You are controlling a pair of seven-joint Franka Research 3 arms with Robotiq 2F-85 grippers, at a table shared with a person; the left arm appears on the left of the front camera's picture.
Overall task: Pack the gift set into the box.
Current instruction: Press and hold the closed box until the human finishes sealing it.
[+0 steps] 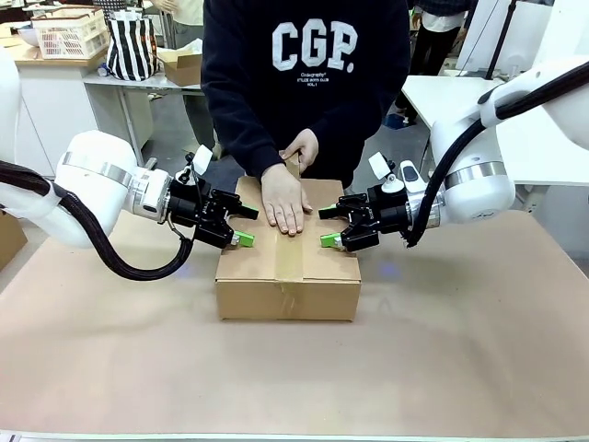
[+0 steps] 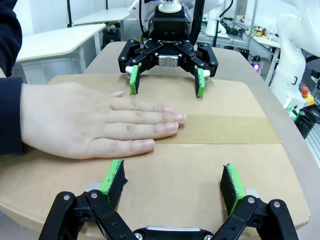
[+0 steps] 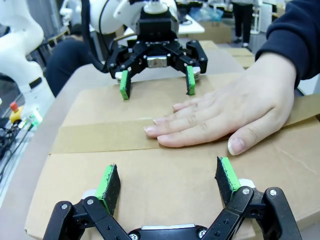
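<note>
Both robot hands sit level with the top of the box [image 1: 287,267], one at each side, facing each other across it. My left hand [image 1: 242,226] is at the box's left edge with its fingers spread wide, green pads hanging just over the lid and pinching nothing. My right hand [image 1: 329,226] mirrors it at the right edge, also spread wide and empty. From the left wrist I see my own two pads low in the picture above the cardboard, and the right hand [image 2: 166,83] opposite at the far edge. From the right wrist it is the reverse, with the left hand [image 3: 156,83] across the lid.

I have the box in the middle of the tabletop [image 1: 460,350], which is covered in brown paper. Its flaps are closed flat, and a strip of brown tape [image 1: 288,262] runs along the centre seam and down the near side.

Between my two hands, the person's hand [image 1: 283,199] lies palm down on the lid, fingers together and stretched over the tape. The person's other hand [image 1: 302,147] is at the far edge of the box; I cannot tell what it grips. The person stands at the far side in a dark sweatshirt [image 1: 304,64] with white letters.
</note>
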